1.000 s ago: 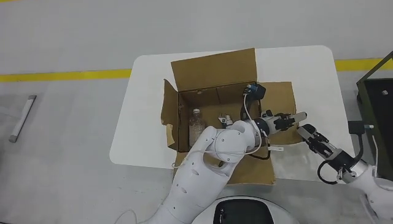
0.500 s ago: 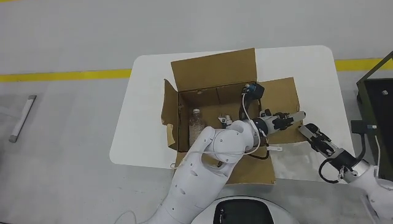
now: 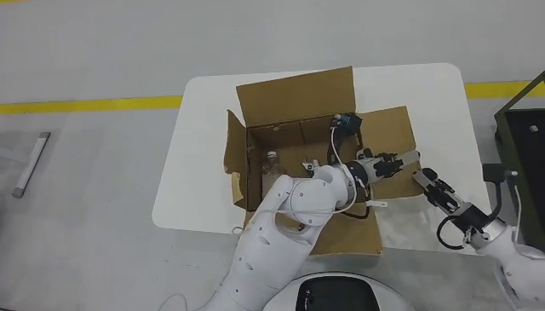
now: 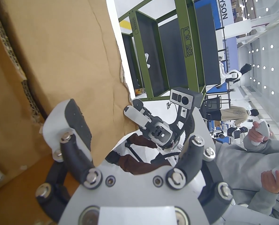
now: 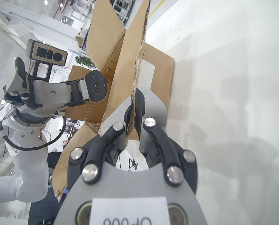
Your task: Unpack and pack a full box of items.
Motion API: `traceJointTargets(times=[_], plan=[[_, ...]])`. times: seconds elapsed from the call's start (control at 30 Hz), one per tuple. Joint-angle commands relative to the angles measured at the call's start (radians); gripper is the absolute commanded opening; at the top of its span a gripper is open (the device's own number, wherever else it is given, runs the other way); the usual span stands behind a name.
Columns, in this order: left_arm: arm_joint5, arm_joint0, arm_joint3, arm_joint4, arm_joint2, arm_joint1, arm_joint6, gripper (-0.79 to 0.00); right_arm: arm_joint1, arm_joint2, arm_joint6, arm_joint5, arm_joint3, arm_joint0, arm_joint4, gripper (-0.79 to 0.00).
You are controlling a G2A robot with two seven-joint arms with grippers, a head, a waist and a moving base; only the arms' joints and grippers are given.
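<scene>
Item 1. A white rounded-corner table (image 3: 426,89) stands on a grey floor crossed by a yellow painted line (image 3: 85,105).

Item 2. A dark green metal cart (image 3: 519,141) stands just beside the table's right end, apart from the carton.

Item 3. The task's thing, a brown corrugated cardboard box (image 3: 294,98), sits about the middle of the table. All its flaps are open and the far flap is raised.

Item 4. The box's right-hand flap (image 3: 387,132) is folded outward towards the cart. Its free edge is torn and ragged.

Item 5. The left gripper (image 3: 398,159) hangs over the right-hand flap on an arm that crosses the open box. Its fingers (image 4: 71,122) are spread wide. In the left wrist view the flap's corner lies in the gap between them. Whether either pad touches the cardboard cannot be told.

Item 6. The right gripper (image 5: 134,101) is at the outer edge of the same flap, on the cart side. Its fingers are pressed together on the torn cardboard edge and pinch it between the pads. It sits just beside the left gripper, tip to tip.

Item 7. A clear bottle (image 3: 271,170) with a pale cap rests inside the box against the wall farthest from the cart. Whether it stands upright or leans cannot be told.
</scene>
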Motion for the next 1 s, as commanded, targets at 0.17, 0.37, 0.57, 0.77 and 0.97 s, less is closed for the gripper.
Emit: traceJointTargets(times=[0.17,0.37,0.57,0.77,0.97], plan=[[0.001,0.018,-0.058,0.048,-0.064,0.019,-0.008,0.0,-0.002,0.067,-0.068,-0.001,-0.027,-0.072,0.016,-0.785],[0.012,0.052,-0.131,0.106,-0.147,0.041,-0.013,0.0,-0.003,0.137,-0.102,-0.012,-0.057,-0.137,0.044,-0.785],[0.015,0.065,-0.179,0.188,-0.216,0.058,0.017,0.0,-0.004,0.175,-0.104,-0.019,-0.057,-0.169,0.053,-0.785],[0.002,0.064,-0.182,0.274,-0.257,0.072,0.034,0.0,-0.006,0.179,-0.098,-0.017,-0.056,-0.173,0.041,-0.785],[-0.012,0.058,-0.178,0.382,-0.28,0.085,0.042,0.0,-0.009,0.175,-0.095,-0.015,-0.048,-0.169,0.038,-0.785]])
